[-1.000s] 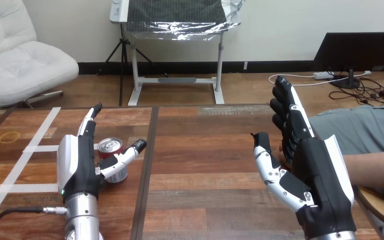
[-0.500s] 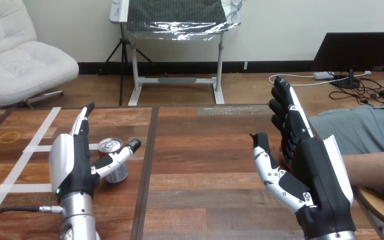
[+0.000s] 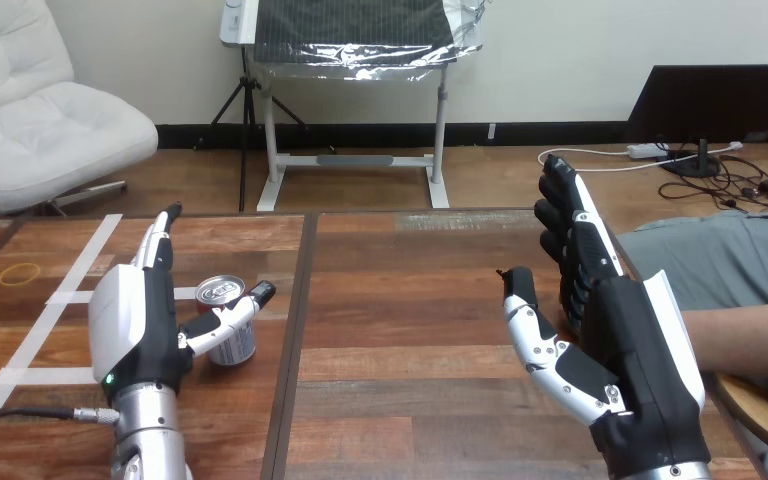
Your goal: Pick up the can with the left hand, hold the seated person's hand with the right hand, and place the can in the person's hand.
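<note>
A red can (image 3: 230, 340) with a silver top stands upright on the wooden table (image 3: 410, 300), left of the middle seam. My left hand (image 3: 138, 325) is just left of it, open, with straight fingers pointing away from me. Its thumb (image 3: 228, 316) reaches across the can's near side. My right hand (image 3: 640, 370) is raised on edge at the right, open, with its fingers up and its thumb spread to the left. The person's forearm (image 3: 750, 338) comes in from the right behind that hand. The person's hand is hidden by it, so I cannot tell whether they touch.
White tape lines (image 3: 50, 320) cross the table's left part. A yellow rubber band (image 3: 20, 271) lies beyond them at the far left. A dark seam (image 3: 295, 330) runs down the tabletop just right of the can.
My left hand has drifted left; its thumb stays by the can. The can and my right hand have barely moved.
</note>
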### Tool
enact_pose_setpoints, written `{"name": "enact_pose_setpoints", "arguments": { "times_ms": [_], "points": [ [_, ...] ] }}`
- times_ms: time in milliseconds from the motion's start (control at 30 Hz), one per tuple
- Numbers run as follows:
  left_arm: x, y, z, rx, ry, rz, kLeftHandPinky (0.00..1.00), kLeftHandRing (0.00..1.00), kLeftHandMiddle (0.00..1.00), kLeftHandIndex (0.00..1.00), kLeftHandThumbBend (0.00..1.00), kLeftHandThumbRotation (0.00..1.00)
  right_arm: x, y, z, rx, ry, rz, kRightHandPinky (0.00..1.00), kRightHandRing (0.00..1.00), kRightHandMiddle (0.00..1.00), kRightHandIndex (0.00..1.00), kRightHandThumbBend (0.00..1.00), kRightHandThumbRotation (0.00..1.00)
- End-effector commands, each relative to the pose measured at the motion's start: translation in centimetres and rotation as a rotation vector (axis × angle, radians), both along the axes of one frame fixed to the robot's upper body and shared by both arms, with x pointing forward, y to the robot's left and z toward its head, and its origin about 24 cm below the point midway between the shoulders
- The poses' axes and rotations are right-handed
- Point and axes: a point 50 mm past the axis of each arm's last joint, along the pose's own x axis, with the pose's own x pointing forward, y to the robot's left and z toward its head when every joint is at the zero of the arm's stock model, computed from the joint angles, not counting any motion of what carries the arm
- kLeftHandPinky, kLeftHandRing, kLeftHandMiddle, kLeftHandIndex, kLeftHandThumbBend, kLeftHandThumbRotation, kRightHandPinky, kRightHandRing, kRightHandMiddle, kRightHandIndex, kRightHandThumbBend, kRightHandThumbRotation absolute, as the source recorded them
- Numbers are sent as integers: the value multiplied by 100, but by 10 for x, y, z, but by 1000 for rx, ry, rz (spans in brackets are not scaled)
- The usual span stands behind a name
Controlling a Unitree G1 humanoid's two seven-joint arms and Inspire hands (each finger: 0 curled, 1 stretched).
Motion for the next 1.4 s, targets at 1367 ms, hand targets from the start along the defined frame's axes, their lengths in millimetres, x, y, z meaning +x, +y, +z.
{"name": "enact_pose_setpoints", "arguments": {
  "times_ms": [1367],
  "points": [
    [35, -4, 27, 41, 61, -109, 80, 88, 90, 90, 86, 40, 6, -1, 20, -9, -103, 20, 100, 100, 100, 97, 4, 0]
  ]
}}
